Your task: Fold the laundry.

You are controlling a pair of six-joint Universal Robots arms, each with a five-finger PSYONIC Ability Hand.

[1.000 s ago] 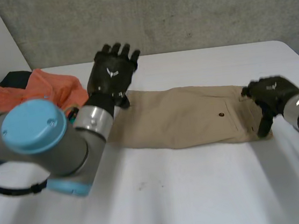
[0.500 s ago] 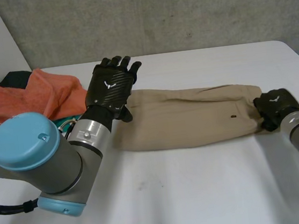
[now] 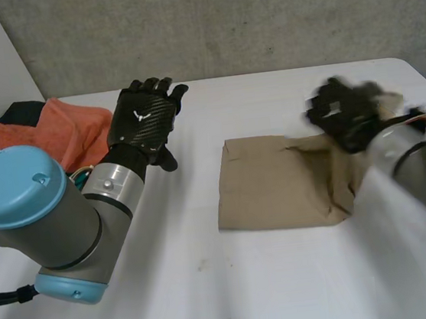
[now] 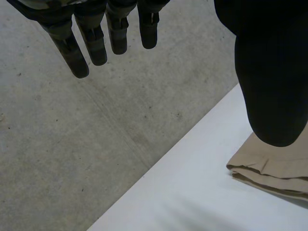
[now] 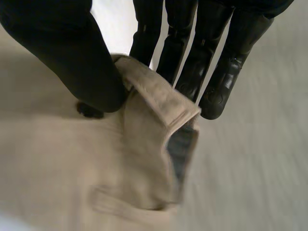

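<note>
At the far left of the table (image 3: 213, 298), a heap of orange cloth (image 3: 48, 132). Just right of it, the left hand (image 3: 143, 121), held above the table with fingers (image 4: 79, 53) straight and released, grasping nothing. Right of centre, the tan trousers (image 3: 278, 190), mostly flat on the table. At their far right corner, the right hand (image 3: 347, 117), thumb and fingers (image 5: 192, 67) pinching the lifted waistband (image 5: 159, 96).

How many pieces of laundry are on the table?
3: tan trousers mid-table, one end pinched by the right hand; an orange cloth at the table's left, beside the left hand; a dark cloth behind it. That pile may hide more.
</note>
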